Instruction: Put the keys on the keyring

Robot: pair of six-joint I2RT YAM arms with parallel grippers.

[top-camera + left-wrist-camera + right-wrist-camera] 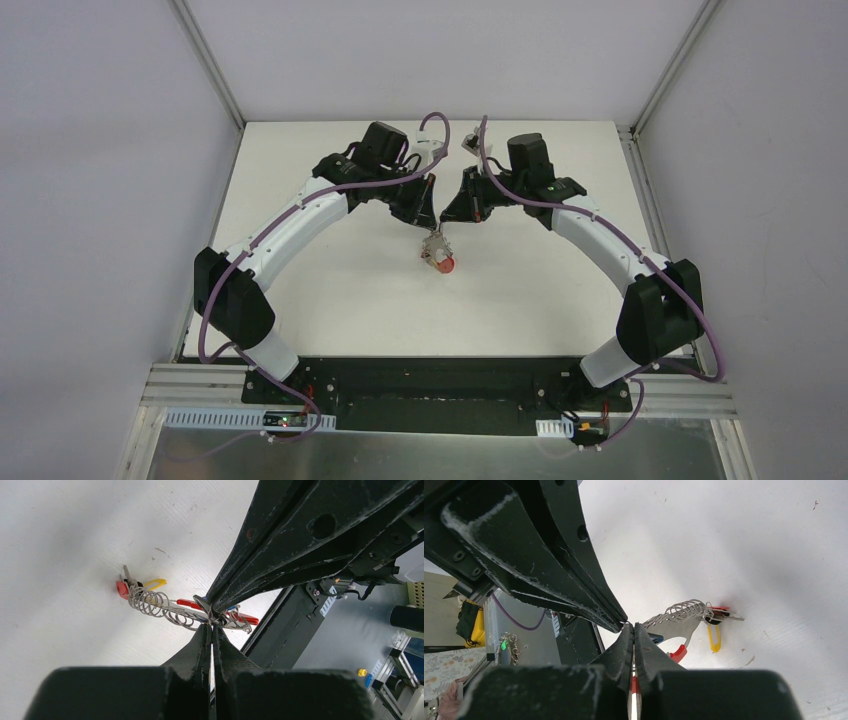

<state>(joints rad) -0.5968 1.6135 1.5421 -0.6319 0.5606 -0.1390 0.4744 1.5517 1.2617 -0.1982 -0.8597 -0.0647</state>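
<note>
The keyring (437, 252) hangs well above the white table between both grippers. It is a grey clip (676, 626) with a red section (678, 653), and several wire rings (150, 602) are strung along it. Keys dangle at its far end: a red head (121, 588) and a yellow one (155, 583). A blue head (655, 639) sits near the fingers. My left gripper (212, 626) is shut on a thin wire part of the keyring. My right gripper (633, 626) is shut on the keyring, and red shows between its fingers. The two gripper tips touch.
The white table (330, 290) has grey walls on three sides. The black base rail (440, 385) runs along its near edge. Both arms arch inward over the middle of the table.
</note>
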